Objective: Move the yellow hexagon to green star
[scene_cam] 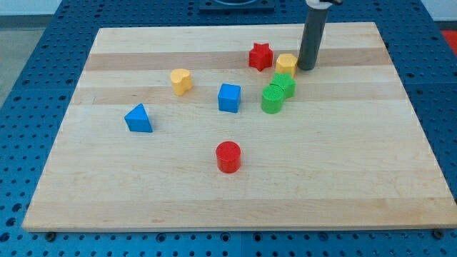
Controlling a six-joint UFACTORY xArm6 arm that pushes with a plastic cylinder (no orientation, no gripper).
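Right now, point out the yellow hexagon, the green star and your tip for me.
yellow hexagon (287, 64): camera view, on its top face.
green star (284, 85): camera view, on its top face, just below the hexagon.
my tip (308, 68): camera view, the rod's very end, at the hexagon's right side.

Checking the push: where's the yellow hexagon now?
Upper right of centre: the yellow hexagon sits between the red star and my tip, touching the green star below.
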